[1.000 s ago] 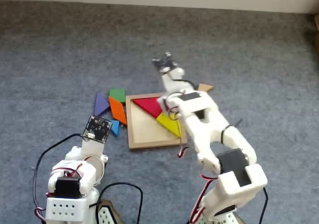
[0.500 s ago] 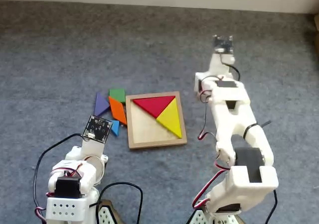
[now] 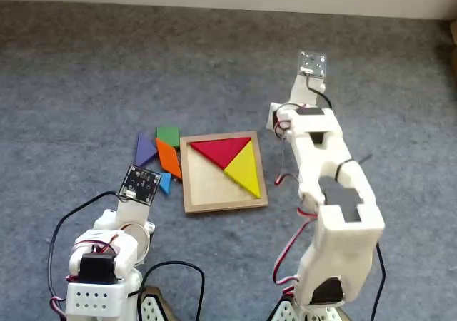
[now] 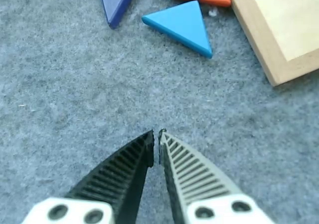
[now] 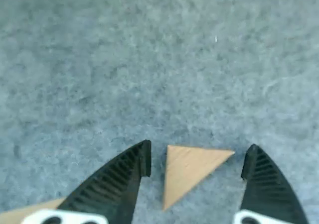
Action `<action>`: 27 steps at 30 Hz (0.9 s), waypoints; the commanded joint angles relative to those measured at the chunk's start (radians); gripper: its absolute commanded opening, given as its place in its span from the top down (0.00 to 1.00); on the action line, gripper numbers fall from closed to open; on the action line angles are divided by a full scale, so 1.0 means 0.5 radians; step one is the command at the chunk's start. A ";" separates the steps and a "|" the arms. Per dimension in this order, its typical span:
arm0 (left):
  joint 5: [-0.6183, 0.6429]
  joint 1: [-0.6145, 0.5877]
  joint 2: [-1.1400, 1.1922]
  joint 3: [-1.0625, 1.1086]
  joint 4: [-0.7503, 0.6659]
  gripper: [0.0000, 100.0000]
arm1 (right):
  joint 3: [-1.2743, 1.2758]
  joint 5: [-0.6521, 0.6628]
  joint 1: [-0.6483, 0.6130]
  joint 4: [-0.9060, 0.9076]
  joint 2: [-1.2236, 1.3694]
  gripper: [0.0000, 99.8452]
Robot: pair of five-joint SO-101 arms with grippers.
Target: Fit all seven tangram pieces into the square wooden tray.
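1. The square wooden tray (image 3: 226, 206) lies on the grey bench (image 3: 86, 85), between the two arms.
2. Two pieces sit inside the tray. A red triangle (image 3: 220, 150) lies along its far edge and a yellow triangle (image 3: 245, 170) along its right edge, and the two meet on a diagonal. The near-left part is bare wood.
3. Four pieces lie on the bench just left of the tray: a purple triangle (image 3: 145, 148), a green square (image 3: 168, 135), an orange parallelogram (image 3: 168, 157) beside the tray's left rim, and a small blue triangle (image 3: 165, 183) nearest the left arm.
4. The right arm stretches out to the far right of the tray. The right gripper (image 5: 199, 147) has its jaws spread wide, and a tan wooden triangle (image 5: 192, 169) lies flat between them, touching neither.
5. The left gripper (image 4: 156, 133) hangs over bare bench near the blue triangle, its jaws pressed together on nothing.
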 commanded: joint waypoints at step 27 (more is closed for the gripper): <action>0.015 0.011 -0.051 0.038 0.009 0.95 | -3.273 -0.485 0.008 2.208 1.680 0.81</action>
